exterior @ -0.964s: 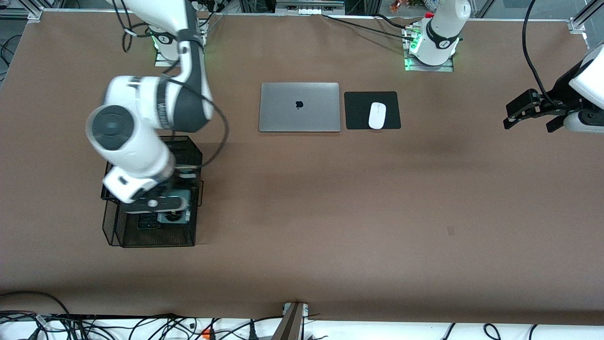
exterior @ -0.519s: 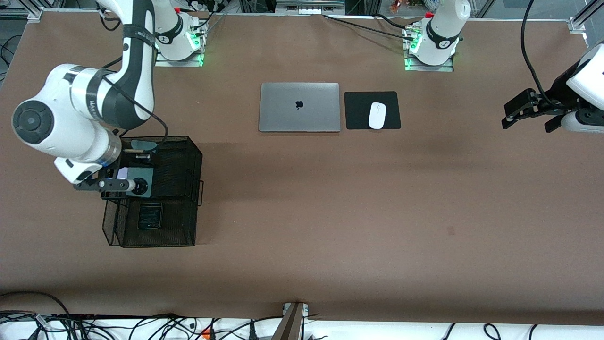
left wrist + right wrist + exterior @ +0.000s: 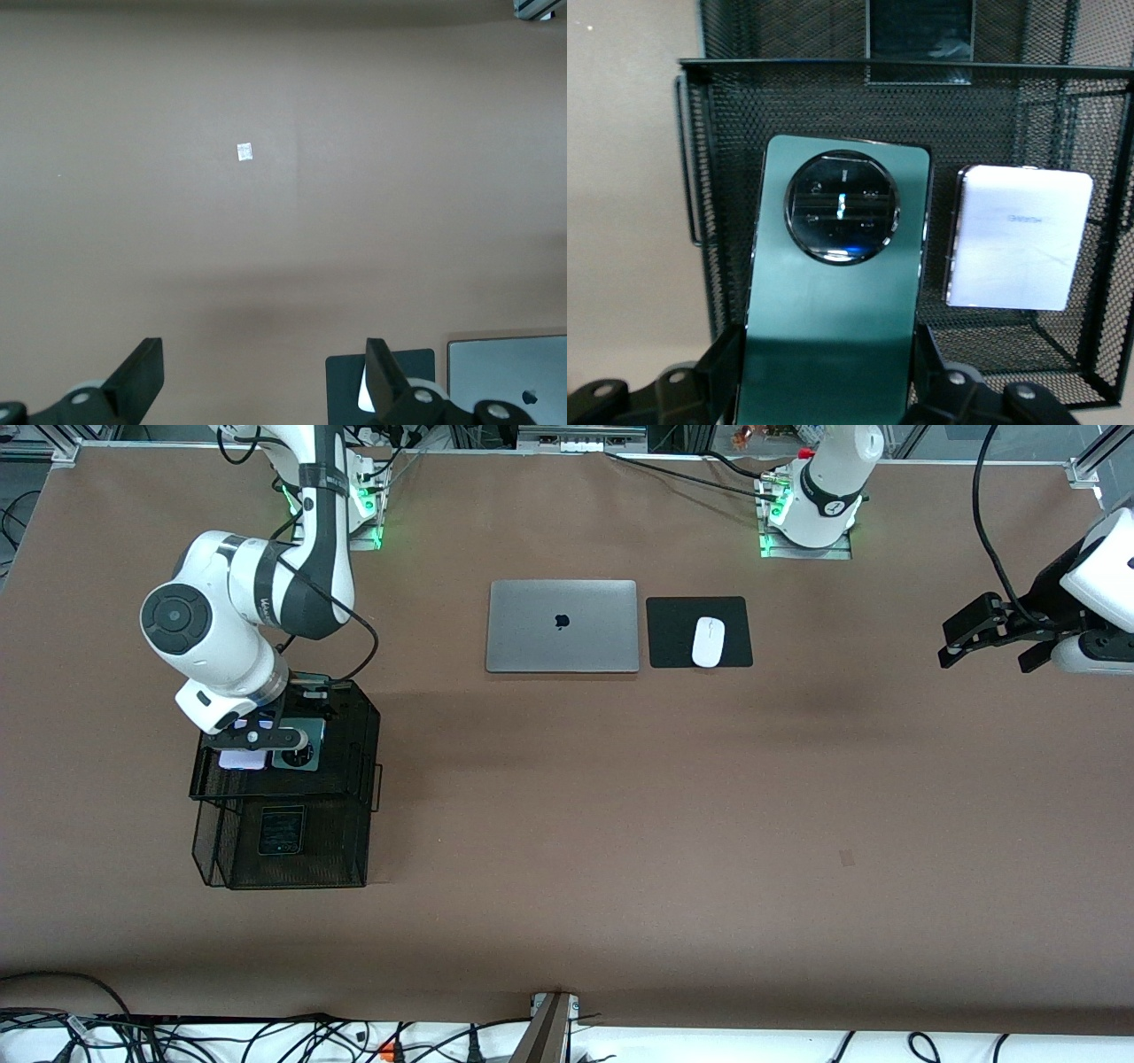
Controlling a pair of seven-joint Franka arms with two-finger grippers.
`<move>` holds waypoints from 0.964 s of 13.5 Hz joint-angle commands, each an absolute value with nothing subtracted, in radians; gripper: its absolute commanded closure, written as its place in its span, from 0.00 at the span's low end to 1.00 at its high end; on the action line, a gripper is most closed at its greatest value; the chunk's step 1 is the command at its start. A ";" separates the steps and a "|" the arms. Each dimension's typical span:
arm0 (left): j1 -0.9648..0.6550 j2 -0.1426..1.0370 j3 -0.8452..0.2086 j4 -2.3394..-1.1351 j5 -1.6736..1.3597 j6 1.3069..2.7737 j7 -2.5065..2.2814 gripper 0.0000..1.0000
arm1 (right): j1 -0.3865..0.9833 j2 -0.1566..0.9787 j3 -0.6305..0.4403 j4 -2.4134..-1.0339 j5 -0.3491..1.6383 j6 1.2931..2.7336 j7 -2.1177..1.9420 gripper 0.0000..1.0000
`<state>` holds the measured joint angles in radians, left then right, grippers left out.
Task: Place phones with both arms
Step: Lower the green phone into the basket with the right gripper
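Observation:
My right gripper [image 3: 266, 738] is shut on the dark green phone [image 3: 306, 755] and holds it over the upper tier of the black mesh rack [image 3: 359, 717]. In the right wrist view the fingers press both long edges of the green phone [image 3: 833, 292], its round camera ring facing up. The pale lilac phone [image 3: 1019, 237] lies flat in the upper tier beside it, and also shows in the front view [image 3: 239, 761]. The black phone [image 3: 281, 830] lies in the lower tier, nearer the front camera. My left gripper [image 3: 979, 638] is open and empty, up in the air over the left arm's end of the table, waiting.
A closed silver laptop [image 3: 562, 626] and a white mouse [image 3: 708, 641] on a black pad [image 3: 673, 633] lie between the arm bases. The left wrist view shows bare brown table with a small white mark [image 3: 245, 152].
My right gripper, holding the green phone, moved from over the rack's lower tier out toward the right arm's end, then back over the upper tier. The left arm has barely moved.

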<state>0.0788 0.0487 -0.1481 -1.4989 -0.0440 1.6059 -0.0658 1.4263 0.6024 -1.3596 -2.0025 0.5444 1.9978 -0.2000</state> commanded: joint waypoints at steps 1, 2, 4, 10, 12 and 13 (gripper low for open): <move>0.087 0.046 -0.150 -1.497 -0.058 1.615 -0.075 0.00 | 1.401 0.575 -1.356 -2.022 0.572 2.020 -0.219 1.00; 0.089 0.046 -0.149 -1.497 -0.060 1.615 -0.074 0.00 | 1.379 0.583 -1.324 -2.022 0.575 2.023 -0.218 1.00; 0.089 0.054 -0.149 -1.497 -0.057 1.615 -0.066 0.00 | 1.356 0.589 -1.301 -2.022 0.613 2.022 -0.218 1.00; 0.091 0.055 -0.141 -1.500 -0.049 1.618 -0.058 0.00 | 1.318 0.601 -1.255 -2.016 0.647 2.023 -0.209 0.60; 0.091 0.060 -0.140 -1.499 -0.051 1.618 -0.058 0.00 | 1.301 0.612 -1.250 -2.010 0.702 2.017 -0.209 0.30; 0.091 0.058 -0.140 -1.499 -0.051 1.618 -0.058 0.00 | 1.299 0.612 -1.249 -2.006 0.703 2.019 -0.203 0.20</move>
